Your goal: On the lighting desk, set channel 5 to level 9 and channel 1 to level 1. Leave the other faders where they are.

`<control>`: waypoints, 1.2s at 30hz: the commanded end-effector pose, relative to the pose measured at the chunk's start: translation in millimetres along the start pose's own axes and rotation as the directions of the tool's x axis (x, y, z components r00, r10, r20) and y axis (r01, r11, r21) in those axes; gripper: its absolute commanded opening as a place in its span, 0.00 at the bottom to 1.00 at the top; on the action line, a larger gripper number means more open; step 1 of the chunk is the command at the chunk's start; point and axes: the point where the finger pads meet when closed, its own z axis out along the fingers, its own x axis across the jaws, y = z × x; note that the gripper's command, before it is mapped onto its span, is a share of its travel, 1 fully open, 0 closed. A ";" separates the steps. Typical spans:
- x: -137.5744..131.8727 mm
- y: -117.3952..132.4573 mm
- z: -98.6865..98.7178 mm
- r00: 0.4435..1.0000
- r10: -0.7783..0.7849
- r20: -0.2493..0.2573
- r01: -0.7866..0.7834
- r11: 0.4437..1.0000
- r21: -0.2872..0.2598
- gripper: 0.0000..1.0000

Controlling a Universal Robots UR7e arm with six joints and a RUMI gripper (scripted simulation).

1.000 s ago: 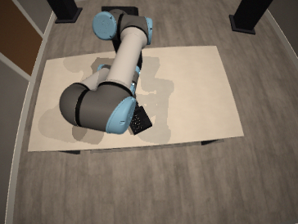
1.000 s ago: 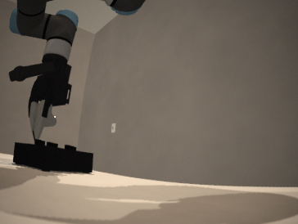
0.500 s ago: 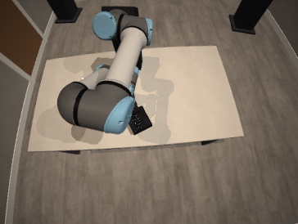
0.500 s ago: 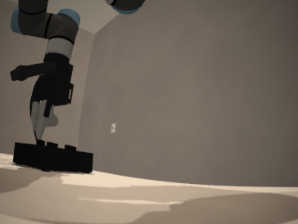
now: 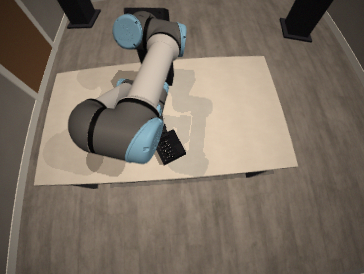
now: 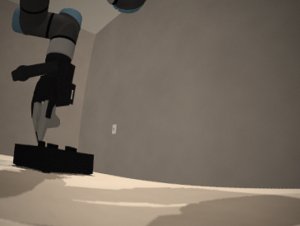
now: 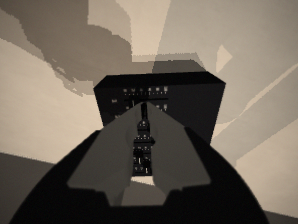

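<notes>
Lighting board [image 6: 53, 158] sits on the desk [image 5: 240, 110] directly under the fingers [image 6: 40, 134], which are pressed shut on nothing, forming one narrow tip, likely to nudge a single slider

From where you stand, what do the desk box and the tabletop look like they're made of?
The desk box looks like matte black plastic or painted metal: flat dark faces, no glare. The tabletop looks like pale matte laminate or painted board: uniform cream, no grain. Neither is certain.
</notes>
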 end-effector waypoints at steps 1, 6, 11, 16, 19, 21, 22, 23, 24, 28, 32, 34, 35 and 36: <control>-1.5 0.3 -0.3 1.000 0.000 0.000 0.000 1.000 -0.001 0.00; -2.4 0.3 -0.3 1.000 0.000 0.000 0.000 1.000 -0.001 0.00; -3.6 0.3 -0.3 1.000 0.000 0.000 0.000 1.000 -0.001 0.00; -4.5 0.3 -0.3 1.000 0.000 0.000 0.000 1.000 -0.001 0.00; -4.9 0.3 -0.3 1.000 0.000 0.000 0.000 1.000 -0.001 0.00; -5.1 0.3 -0.3 1.000 0.000 0.000 0.000 1.000 -0.001 0.00; -5.1 0.3 -0.3 1.000 0.000 0.000 0.000 1.000 -0.001 0.00; -5.1 0.3 -0.3 1.000 0.000 0.000 0.000 1.000 -0.001 0.00; -5.2 0.3 -0.3 1.000 0.000 0.000 0.000 1.000 -0.001 0.00; -5.4 0.3 -0.3 1.000 0.000 0.000 0.000 1.000 -0.001 0.00; -5.5 0.3 -0.3 1.000 0.000 0.000 0.000 1.000 -0.001 0.00; -5.5 0.3 -0.3 1.000 0.000 0.000 0.000 1.000 -0.001 0.00; -5.5 0.3 -0.3 1.000 0.000 0.000 0.000 1.000 -0.001 0.00; -5.5 0.3 -0.3 1.000 0.000 0.000 0.000 1.000 -0.001 0.00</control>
